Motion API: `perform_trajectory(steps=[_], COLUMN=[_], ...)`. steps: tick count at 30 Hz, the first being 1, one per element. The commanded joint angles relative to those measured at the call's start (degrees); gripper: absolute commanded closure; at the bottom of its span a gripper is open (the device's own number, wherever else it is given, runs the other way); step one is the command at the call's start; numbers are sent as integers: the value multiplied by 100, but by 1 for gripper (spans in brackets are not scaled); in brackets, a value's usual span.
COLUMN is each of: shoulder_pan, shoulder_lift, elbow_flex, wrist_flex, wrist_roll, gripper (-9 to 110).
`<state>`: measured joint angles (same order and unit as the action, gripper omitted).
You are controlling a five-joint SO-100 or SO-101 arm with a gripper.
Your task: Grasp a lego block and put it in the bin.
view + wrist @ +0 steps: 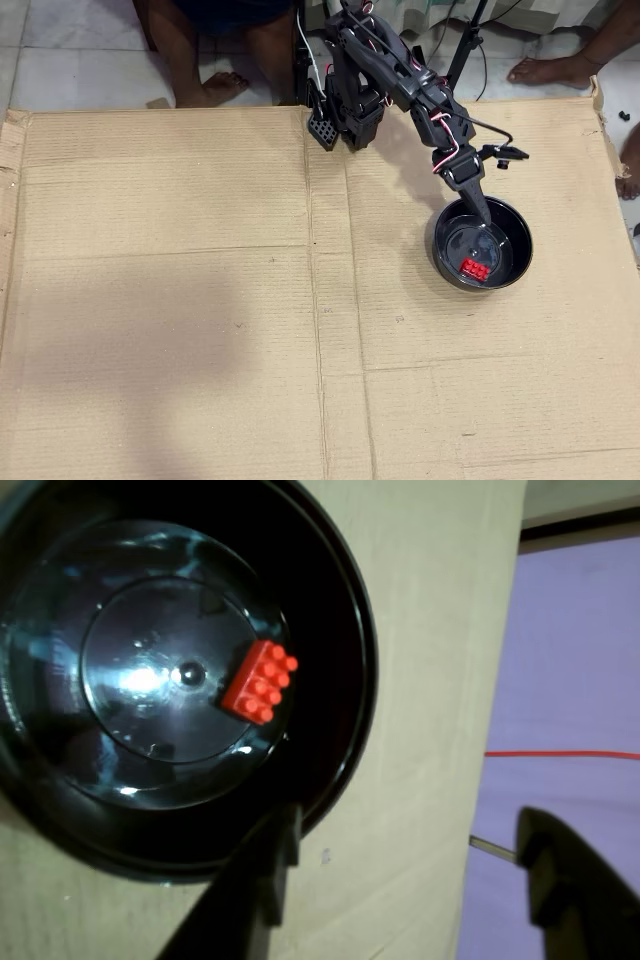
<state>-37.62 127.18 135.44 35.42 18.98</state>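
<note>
In the overhead view the bowl [445, 228] sits on the cardboard sheet [180, 300] near its right edge, closer to the far edge than the near 1. The lego block [474, 268] lies in the bowl, toward its near side. My gripper [492, 226] hangs over the bowl's far half.

The arm [385, 75] is built of black plastic segments, blocky at the base and slimmer toward the end, with red and white cables looped along its joints in the overhead view. Its gripper [405, 865] has 2 matte black fingers [268, 880] of the same shape. A thin grey strip lies in the background beyond the cardboard's edge.
</note>
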Motion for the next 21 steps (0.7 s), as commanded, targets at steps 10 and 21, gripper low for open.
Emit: perform_trajectory(steps=[10,21], shoulder_pan=[1600,3226], shoulder_lift=[3032,6337], elbow_flex=[2162,3999], wrist_flex=[-26,-35], wrist_roll=[-62,-53], gripper=[76,77])
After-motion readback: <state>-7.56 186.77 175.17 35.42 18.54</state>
